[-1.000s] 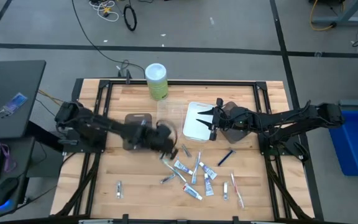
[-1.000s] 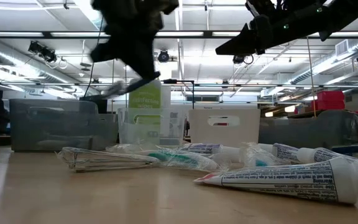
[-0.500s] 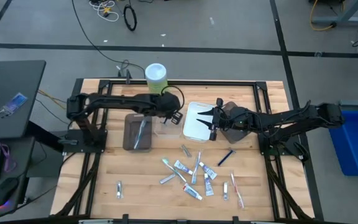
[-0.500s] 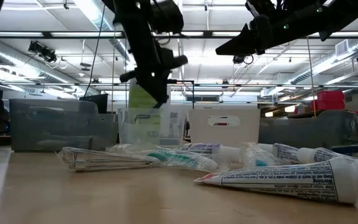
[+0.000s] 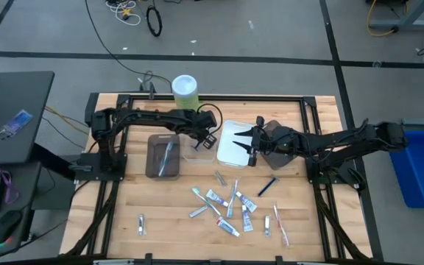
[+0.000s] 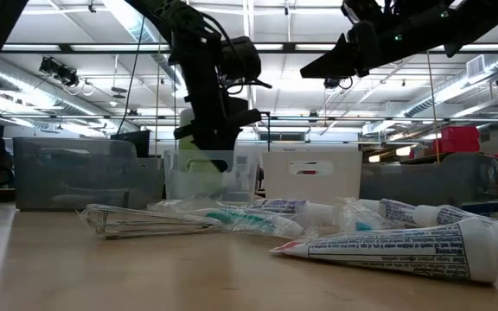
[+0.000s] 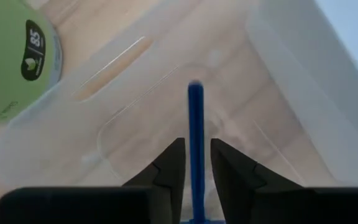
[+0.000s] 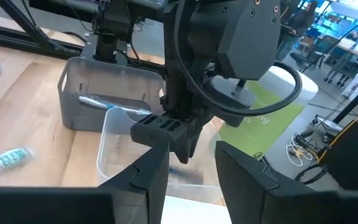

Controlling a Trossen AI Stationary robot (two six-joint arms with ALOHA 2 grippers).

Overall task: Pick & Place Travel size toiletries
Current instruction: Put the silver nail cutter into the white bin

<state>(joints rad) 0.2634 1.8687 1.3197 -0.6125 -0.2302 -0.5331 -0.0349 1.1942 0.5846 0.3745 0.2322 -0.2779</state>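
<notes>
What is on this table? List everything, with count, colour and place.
Green bottle: one, white cap, far edge.
Grey trays: two, one holding a toothbrush.
Clear tray: one, between grey and white trays.
White tray: one, mid-table.
Loose toiletries: about a dozen, white, blue, pink, silver, scattered on the near half.
Left gripper: part open around a blue stick, over the clear tray.
Right gripper: open, above the white tray.

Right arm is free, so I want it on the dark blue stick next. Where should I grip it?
Take the dark blue stick at its middle, coming straight down with the right gripper, jaws across its width. It lies flat and slanted on bare wood, apart from the toothpaste pile, so both long sides look free.
</notes>
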